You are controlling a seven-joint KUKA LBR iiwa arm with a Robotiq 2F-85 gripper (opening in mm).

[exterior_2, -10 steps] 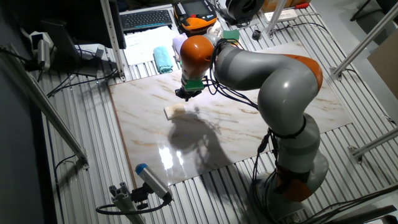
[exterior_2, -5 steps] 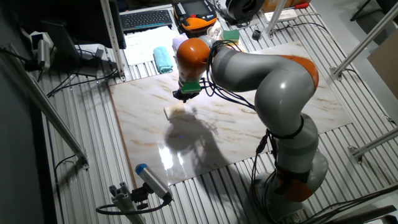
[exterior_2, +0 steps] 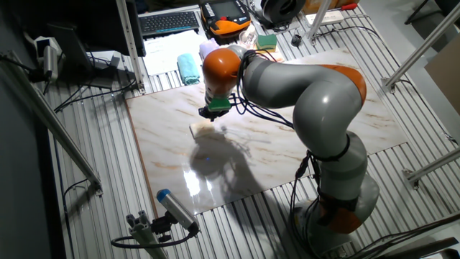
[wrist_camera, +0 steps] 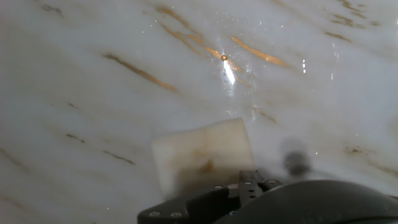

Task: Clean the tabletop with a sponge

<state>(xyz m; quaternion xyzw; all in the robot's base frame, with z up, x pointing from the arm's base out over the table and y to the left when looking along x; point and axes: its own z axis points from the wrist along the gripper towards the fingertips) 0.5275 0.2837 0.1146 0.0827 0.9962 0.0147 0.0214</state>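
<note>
The sponge (exterior_2: pixel 200 129), a small cream-beige block, lies flat on the tabletop (exterior_2: pixel 165 151), a glossy white marble-look slab with tan veins, in its left half. My gripper (exterior_2: pixel 213 112) hangs just above and slightly right of the sponge. The fixed view shows no contact between them. In the hand view the sponge (wrist_camera: pixel 202 155) sits low in the middle on the tabletop (wrist_camera: pixel 93 99), with a faint brown stain on its face. The dark gripper body fills the bottom edge of the hand view. The fingertips do not show clearly in either view.
Behind the slab lie a folded teal cloth (exterior_2: pixel 189 70), a lilac cloth (exterior_2: pixel 208 48) and a green-and-yellow sponge (exterior_2: pixel 267 41). A keyboard (exterior_2: pixel 169 21) sits further back. A blue-tipped camera-like device is mounted on a metal post in front. Metal posts stand at left and right.
The wrist and gripper have shifted slightly left, closer over the sponge. The sponge has stayed where it was.
</note>
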